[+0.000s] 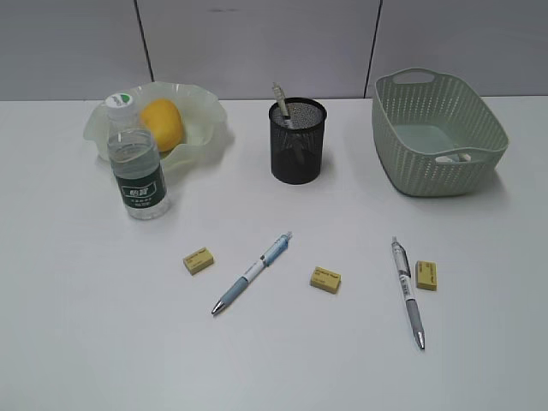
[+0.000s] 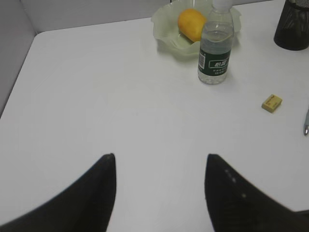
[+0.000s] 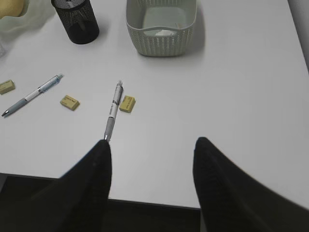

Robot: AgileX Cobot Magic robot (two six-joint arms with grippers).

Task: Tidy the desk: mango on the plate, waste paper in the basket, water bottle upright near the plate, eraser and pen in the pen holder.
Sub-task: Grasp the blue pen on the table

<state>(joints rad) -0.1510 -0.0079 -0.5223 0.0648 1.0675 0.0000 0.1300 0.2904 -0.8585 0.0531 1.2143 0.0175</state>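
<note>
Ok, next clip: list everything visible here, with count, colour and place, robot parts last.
mango: one, yellow-orange, in the plate
plate: one, pale green, ruffled rim, back left
water bottle: one, clear, white cap, dark green label, upright just in front of the plate
pen holder: one, black mesh, back centre, with a pen inside
basket: one, pale green, woven-look, back right
waste paper: one white scrap, inside the basket
erasers: three, yellow, on the table: left, centre, right
pens on the table: two, one blue-white, one grey-white
table: white
left gripper: black, open, empty
right gripper: black, open, empty
</note>
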